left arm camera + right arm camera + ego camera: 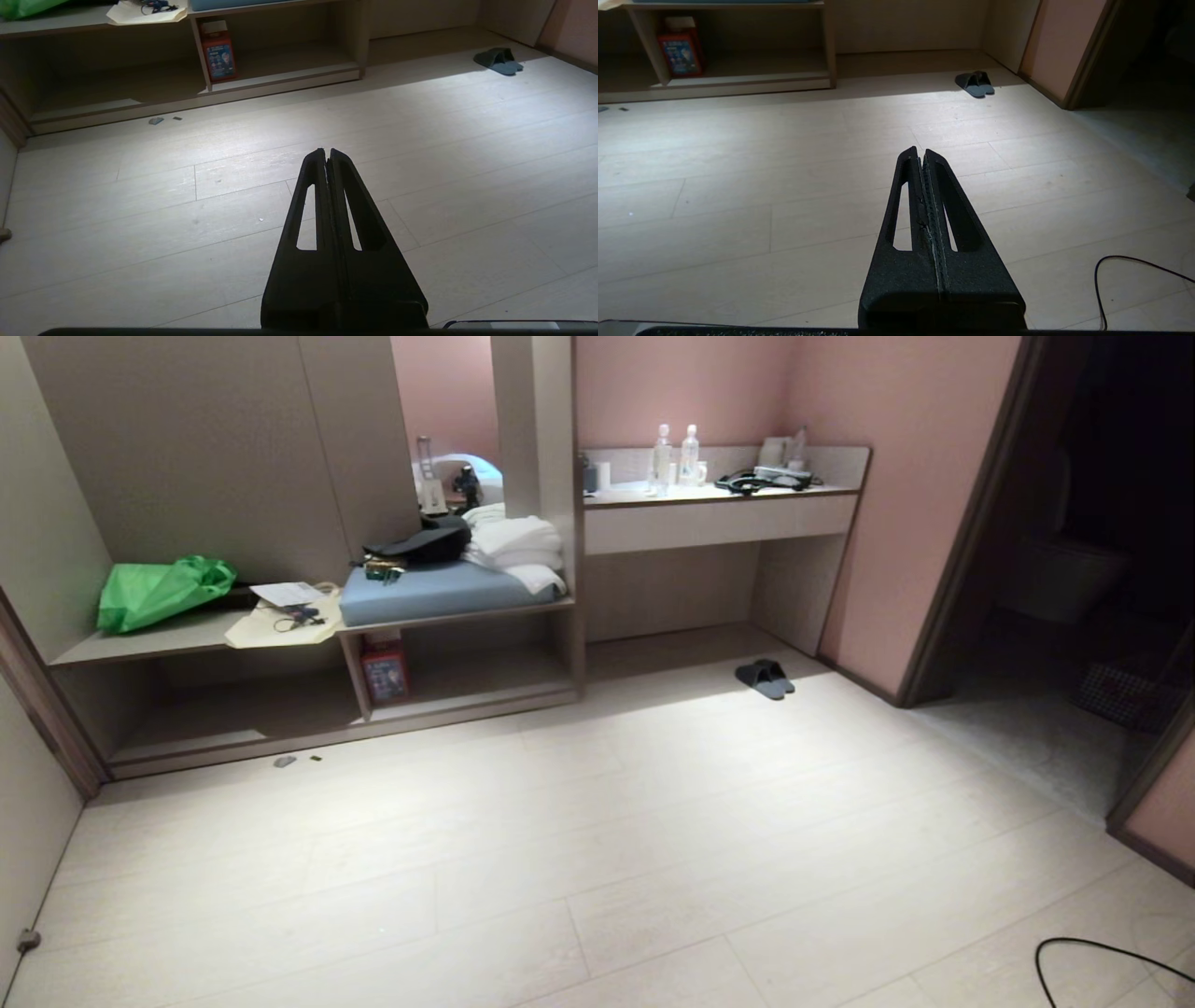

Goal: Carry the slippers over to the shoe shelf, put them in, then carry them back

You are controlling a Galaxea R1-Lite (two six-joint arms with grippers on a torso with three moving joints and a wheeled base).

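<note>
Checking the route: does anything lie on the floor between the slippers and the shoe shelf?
Nothing visible does. The slippers sit on bare floor before the desk recess; the shoe shelf stands open to their left.

A: Where do you find the pair of flat dark grey-blue fabric slippers [765, 678]?

B: You see them side by side on the pale plank floor [597, 859], just in front of the recess under the table [719, 509].

A: And the low grey-brown wood-grain shoe shelf [280, 733]?

B: Well apart, to your left. Your small red box [384, 674] stands against its upright panel, and a green bag [163, 590] lies on the ledge above.
</note>
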